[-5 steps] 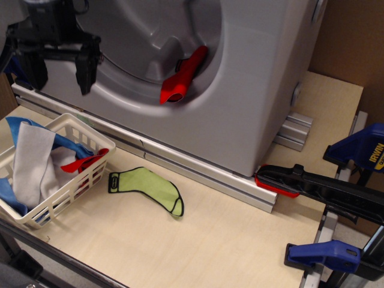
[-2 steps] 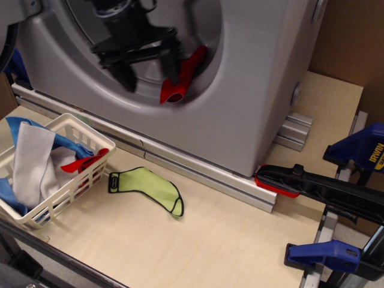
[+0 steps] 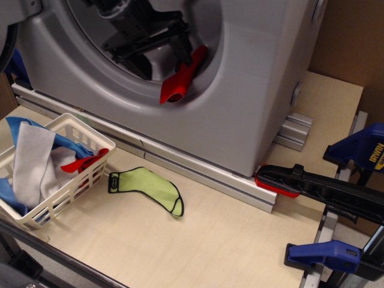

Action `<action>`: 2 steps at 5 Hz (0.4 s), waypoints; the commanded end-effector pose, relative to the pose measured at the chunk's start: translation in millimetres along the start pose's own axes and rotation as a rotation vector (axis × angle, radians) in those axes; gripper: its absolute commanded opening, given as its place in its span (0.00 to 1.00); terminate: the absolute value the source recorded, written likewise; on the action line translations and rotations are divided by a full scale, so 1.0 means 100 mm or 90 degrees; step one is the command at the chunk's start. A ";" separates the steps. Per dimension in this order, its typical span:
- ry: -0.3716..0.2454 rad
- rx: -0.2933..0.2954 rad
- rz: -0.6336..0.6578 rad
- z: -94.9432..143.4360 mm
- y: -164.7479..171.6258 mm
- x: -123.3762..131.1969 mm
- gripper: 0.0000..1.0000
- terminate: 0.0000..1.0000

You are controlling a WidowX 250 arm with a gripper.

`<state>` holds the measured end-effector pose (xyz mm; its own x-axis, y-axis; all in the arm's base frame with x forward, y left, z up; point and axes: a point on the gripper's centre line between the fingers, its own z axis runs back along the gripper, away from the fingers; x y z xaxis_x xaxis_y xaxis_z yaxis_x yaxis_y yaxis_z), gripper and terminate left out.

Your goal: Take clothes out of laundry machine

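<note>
The red cloth [image 3: 180, 78] hangs over the lower right rim of the round drum opening of the grey laundry machine [image 3: 264, 90], one end inside and one end drooping outside. My black gripper [image 3: 159, 57] is inside the drum opening, just left of and above the red cloth. Its jaws are spread apart and hold nothing. The right finger [image 3: 182, 50] is close beside the cloth's upper end; I cannot tell whether it touches.
A white lattice basket [image 3: 72, 123] at the front left holds white, blue and red cloths. A lime-green sock [image 3: 147, 186] lies on the wooden table in front of the machine. Red-black and blue clamps [image 3: 324, 192] lie at the right edge.
My gripper has moved from the upper left, outside the machine, rightwards and into the drum opening, ending next to the red cloth. The cloth has not moved.
</note>
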<state>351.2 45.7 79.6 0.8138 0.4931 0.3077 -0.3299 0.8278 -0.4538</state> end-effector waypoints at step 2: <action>0.071 0.025 -0.040 -0.19 -0.07 0.09 1.00 0.00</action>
<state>364.9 42.1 51.8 0.8803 0.4279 0.2048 -0.3228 0.8567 -0.4023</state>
